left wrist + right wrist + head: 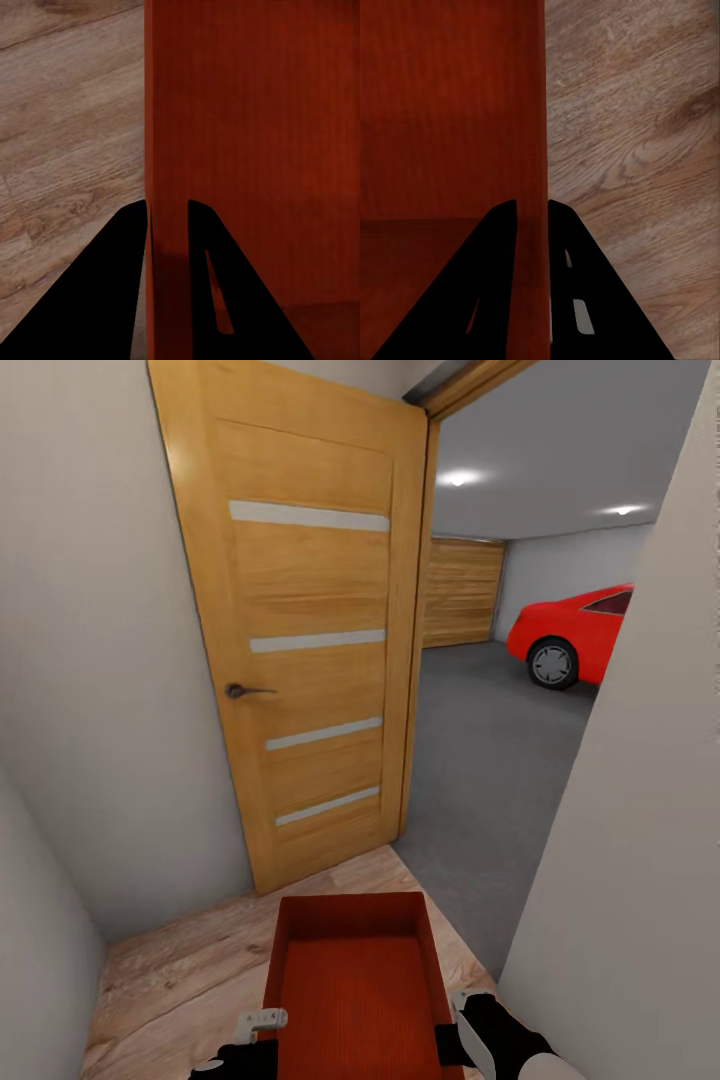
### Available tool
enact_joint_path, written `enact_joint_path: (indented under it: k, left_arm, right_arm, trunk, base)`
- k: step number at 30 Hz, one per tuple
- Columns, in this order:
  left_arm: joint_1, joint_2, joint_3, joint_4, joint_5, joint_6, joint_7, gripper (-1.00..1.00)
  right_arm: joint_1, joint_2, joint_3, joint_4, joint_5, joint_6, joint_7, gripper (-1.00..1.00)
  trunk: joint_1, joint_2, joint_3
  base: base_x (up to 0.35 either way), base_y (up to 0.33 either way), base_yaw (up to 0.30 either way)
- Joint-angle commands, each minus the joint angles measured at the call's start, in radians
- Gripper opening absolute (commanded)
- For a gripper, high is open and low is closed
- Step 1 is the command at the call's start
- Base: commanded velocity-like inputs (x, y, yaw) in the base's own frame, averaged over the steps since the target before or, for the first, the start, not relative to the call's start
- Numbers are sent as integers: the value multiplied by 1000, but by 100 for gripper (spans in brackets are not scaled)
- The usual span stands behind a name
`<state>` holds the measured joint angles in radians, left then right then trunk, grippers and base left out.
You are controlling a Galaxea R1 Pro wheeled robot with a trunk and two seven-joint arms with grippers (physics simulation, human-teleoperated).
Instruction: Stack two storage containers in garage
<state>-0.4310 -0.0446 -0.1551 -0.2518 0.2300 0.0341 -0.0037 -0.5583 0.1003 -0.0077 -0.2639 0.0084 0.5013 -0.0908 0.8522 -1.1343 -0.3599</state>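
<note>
A wooden door with four glass strips stands open at 11 o'clock, its dark handle at 9 o'clock. A red car sits at 2 o'clock. Wood-plank flooring spreads at 7 o'clock.

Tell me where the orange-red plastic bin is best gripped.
By its two long upright walls, one claw per side from above: the topless orange-red rectangular plastic bin offers thin rims, and the left claw and right claw each straddle one.

Orange-red storage container, topless, ribbed bottom, held level above wood-plank floor at the doorway; garage beyond the open door, its dark grey floor speckled.
</note>
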Motion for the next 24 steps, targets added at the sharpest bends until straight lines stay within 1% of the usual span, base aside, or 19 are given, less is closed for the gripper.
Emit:
enact_joint_path:
  k: [1, 11, 19, 24]
  left_arm:
    - [0, 2, -21, -6, 17, -42, 2, -100]
    - [-1, 2, -21, -6, 17, -42, 2, -100]
    - [0, 2, -21, -6, 17, -42, 2, -100]
    - [0, 2, -21, -6, 17, -42, 2, -100]
  right_arm:
    - [0, -36, 10, 2, -11, 5, -4, -100]
    - [-1, -36, 10, 2, -11, 5, -4, -100]
    - [-1, -36, 10, 3, -11, 5, -4, -100]
    - [0, -36, 9, 2, -11, 5, -4, -100]
  trunk:
    - [0, -1, -1]
    - [0, -1, -1]
    - [0, -1, -1]
    - [0, -1, -1]
  base:
    - [153, 141, -250]
    - [40, 37, -116]
    - [120, 117, -253]
    - [58, 55, -274]
